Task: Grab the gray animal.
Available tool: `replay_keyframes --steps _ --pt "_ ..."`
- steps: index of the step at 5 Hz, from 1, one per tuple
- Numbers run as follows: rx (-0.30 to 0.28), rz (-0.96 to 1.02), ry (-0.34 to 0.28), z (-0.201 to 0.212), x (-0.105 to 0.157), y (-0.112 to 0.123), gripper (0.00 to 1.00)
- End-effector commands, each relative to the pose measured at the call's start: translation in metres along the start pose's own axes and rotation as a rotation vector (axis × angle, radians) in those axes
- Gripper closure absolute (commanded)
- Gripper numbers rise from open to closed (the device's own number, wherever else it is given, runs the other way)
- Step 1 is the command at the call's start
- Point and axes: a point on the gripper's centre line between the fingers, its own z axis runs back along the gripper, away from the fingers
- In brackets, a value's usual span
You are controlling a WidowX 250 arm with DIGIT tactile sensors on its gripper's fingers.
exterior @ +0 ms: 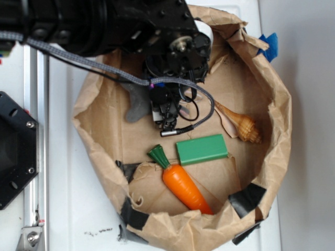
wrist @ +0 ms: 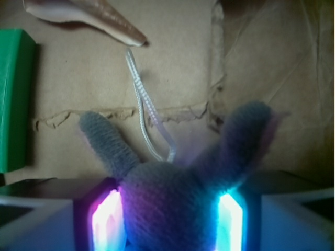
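The gray animal (wrist: 167,193) is a soft knitted plush, and in the wrist view it fills the gap between my two lit fingers. Its two flat ears (wrist: 107,144) stick out ahead and a thin white loop (wrist: 142,102) trails forward on the paper. My gripper (wrist: 170,214) is shut on it, with both pads (wrist: 110,219) pressed against its sides. In the exterior view only a gray flap of the gray animal (exterior: 137,104) shows to the left of the gripper (exterior: 166,119). The black arm hides the remainder of it.
All of this lies in a crumpled brown paper basin (exterior: 280,104) patched with black tape (exterior: 246,197). An orange carrot (exterior: 184,185), a green block (exterior: 202,149) and a brown spiral seashell (exterior: 242,125) lie close by. A black mount (exterior: 15,149) stands at left.
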Motion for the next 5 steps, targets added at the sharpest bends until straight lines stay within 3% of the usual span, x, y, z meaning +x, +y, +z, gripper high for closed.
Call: replay_keyframes --steps 1,2,3,5 --pt "-0.058 0.013 -0.109 0.059 0.003 -0.008 1.00" --pt "-0.101 0.014 -0.150 0.101 0.001 -0.026 1.00" --pt "-0.097 -0.015 -0.182 0.121 -0.004 -0.047 1.00" --pt "-0.069 -0.028 -0.180 0.113 -0.004 -0.058 1.00"
